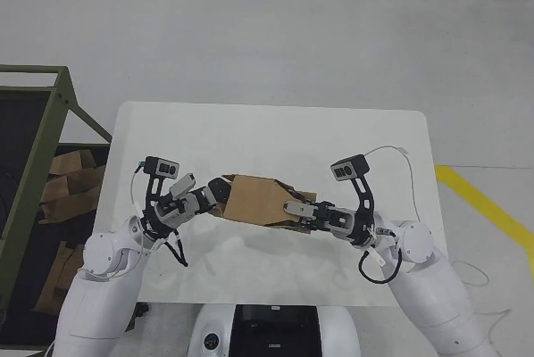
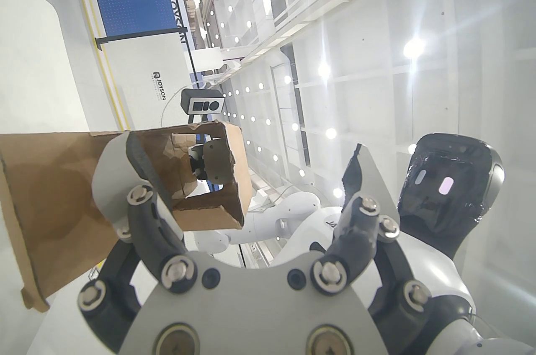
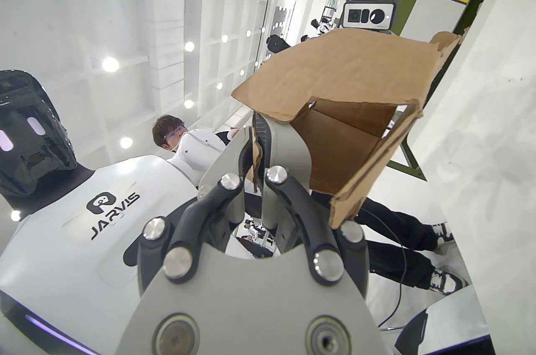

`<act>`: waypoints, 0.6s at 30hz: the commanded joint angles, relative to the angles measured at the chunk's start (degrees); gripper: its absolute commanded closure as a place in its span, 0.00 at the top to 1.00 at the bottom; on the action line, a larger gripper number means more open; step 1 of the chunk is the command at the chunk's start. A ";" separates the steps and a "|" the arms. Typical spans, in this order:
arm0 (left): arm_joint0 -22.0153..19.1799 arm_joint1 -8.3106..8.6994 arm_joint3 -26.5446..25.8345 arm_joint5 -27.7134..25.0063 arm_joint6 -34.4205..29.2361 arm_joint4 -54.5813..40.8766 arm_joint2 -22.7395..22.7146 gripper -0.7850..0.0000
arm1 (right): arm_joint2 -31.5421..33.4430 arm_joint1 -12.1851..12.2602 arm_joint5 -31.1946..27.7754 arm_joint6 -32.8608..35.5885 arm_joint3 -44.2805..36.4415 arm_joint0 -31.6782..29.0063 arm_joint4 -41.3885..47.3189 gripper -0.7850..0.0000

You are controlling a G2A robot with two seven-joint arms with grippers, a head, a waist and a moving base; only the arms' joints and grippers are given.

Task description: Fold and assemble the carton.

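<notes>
as both arms are over the near half of the table (image 1: 276,134), the carton (image 1: 254,198) is between them, about the middle of the table's width and well apart from every table edge. the right gripper (image 3: 253,141) is at the carton's right end, on the side nearer to the robot. its fingers (image 3: 228,164) are closed narrow on the worn edge of a flap, so it holds the carton there. beside this flap another flap stands out at an angle, and its free corner hangs just beside the gripper.

the left gripper (image 2: 243,153) is at the carton's left end and is spread wide. one finger (image 2: 119,172) lies against the carton's side panel, and the other finger (image 2: 364,172) is well apart from it and touches nothing. the carton's end here is an open square mouth with rough, dented edges, and it sits in the room between the two fingers. whether the carton's underside touches the table, i cannot tell.

beyond the carton the far half of the table is bare up to its far edge and rounded corners. past the left table edge is a green rack (image 1: 66,98) with brown cardboard pieces (image 1: 70,183) lying in it. to the right, on the floor, a yellow line (image 1: 499,214) runs at a slant.
</notes>
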 commanded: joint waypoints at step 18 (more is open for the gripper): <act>-1.03 0.79 2.24 1.36 -10.14 -6.12 -1.83 1.00 | 0.74 0.22 -0.25 -0.20 0.56 -0.18 0.26 0.00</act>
